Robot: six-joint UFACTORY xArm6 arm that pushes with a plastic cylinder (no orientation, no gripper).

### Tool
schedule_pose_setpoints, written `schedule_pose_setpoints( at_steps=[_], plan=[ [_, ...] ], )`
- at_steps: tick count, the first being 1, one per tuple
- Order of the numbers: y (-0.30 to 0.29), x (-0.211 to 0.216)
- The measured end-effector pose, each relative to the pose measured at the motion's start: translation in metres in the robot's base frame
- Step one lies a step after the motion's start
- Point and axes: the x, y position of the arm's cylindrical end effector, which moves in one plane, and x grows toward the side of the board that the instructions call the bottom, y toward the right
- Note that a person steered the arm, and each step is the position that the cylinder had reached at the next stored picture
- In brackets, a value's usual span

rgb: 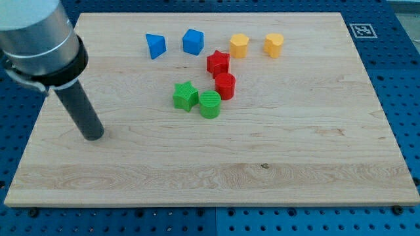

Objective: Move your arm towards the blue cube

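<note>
Pale wooden board (pixel 262 170) filled most of your view, lying on a blue perforated table (pixel 400 65) whose holes showed along the edges. Nearest you, at the view's left, your arm came down from the top left corner as a thick grey cylinder (pixel 36 39) with a dark collar, cut off by the frame so that nothing above it could be made out; from it a straight dark rod slanted down and to the view's right, and my tip (pixel 95 136) rested on bare wood, well apart from every block. You had no fingers or jaws to report on: the arm ended in that plain rod, holding nothing. Farther in, near the middle of the board, a green star (pixel 185 96) sat just beside a green cylinder (pixel 210 104), the two seeming to touch. Just behind them a red cylinder (pixel 225 85) stood against a red star (pixel 218 63). Farthest from you, along the view's top, ran a row: a blue block (pixel 155 46) of wedge-like shape that was hard to make out exactly, then the blue cube (pixel 193 41) just to its right, then a yellow block (pixel 239 46) and a second yellow block (pixel 274 44), whose shapes you could not tell for sure. The blue cube lay up and to the view's right of my tip, well apart from it. At the top right corner a black-and-white square marker (pixel 360 29) sat on the table; it carried a pattern but no readable writing.
</note>
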Motion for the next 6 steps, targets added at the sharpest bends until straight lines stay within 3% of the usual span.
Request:
schedule_pose_setpoints(
  at_steps=[3, 4, 6],
  plan=[
    [0.029, -0.126],
    [0.03, -0.127],
    [0.149, -0.169]
  ],
)
